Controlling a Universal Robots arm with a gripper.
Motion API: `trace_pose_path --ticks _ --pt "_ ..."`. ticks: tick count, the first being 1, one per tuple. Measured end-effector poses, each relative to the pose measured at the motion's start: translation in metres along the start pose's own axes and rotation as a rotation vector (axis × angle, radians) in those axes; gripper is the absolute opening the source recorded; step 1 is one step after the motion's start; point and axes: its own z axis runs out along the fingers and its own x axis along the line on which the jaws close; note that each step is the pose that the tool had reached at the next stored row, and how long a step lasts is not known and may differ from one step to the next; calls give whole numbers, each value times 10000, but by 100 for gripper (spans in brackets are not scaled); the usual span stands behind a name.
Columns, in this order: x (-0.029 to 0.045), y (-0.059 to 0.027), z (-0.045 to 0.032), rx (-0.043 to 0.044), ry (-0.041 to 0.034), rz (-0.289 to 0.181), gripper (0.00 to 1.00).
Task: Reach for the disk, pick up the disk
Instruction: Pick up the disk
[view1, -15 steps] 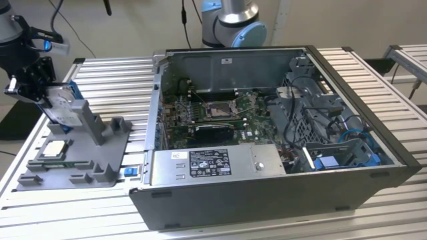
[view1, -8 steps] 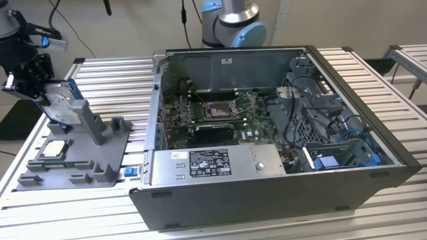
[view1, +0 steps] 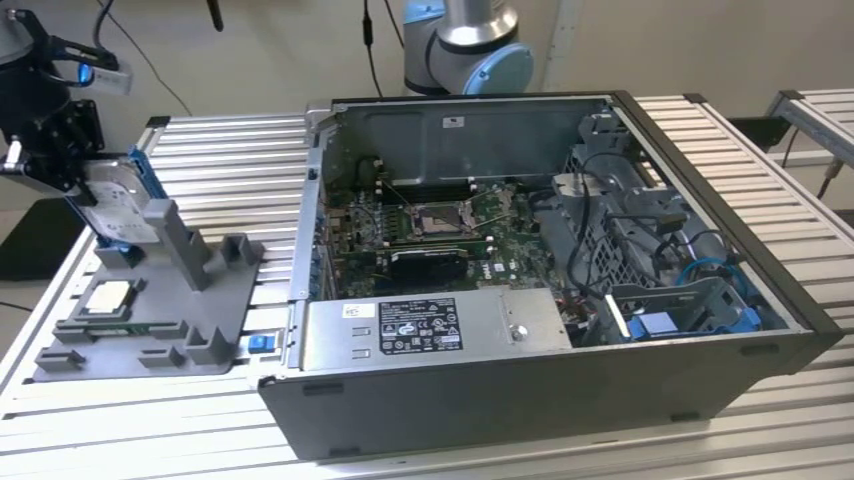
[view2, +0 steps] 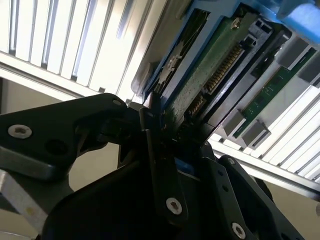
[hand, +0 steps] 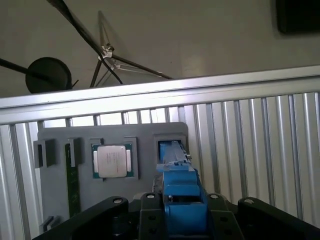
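Observation:
The disk (view1: 118, 205) is a silver drive in a blue side frame, standing on edge at the far end of the grey fixture tray (view1: 200, 300), at the exterior view's left. My black gripper (view1: 91, 188) is at its upper end, a finger on either face, shut on it. In the second wrist view the disk (view2: 210, 75) shows its green board and connector, running down between the gripper (view2: 175, 137) fingers. The first wrist view looks along the blue edge of the disk (hand: 175, 165), whose far end sits at a slot of the tray (hand: 145, 132).
A square silver chip (view1: 107, 298) and a memory stick (hand: 72, 180) lie on the tray. A tall grey post (view1: 167, 230) stands right beside the disk. The open computer case (view1: 534, 280) takes up the slatted table (view1: 227, 150) to the right. The arm's base (view1: 467, 50) stands behind it.

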Motion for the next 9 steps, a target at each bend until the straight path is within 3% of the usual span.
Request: trace_pose_path --ticks 9 --pt "-3 3 -93 1 0 -1 0"
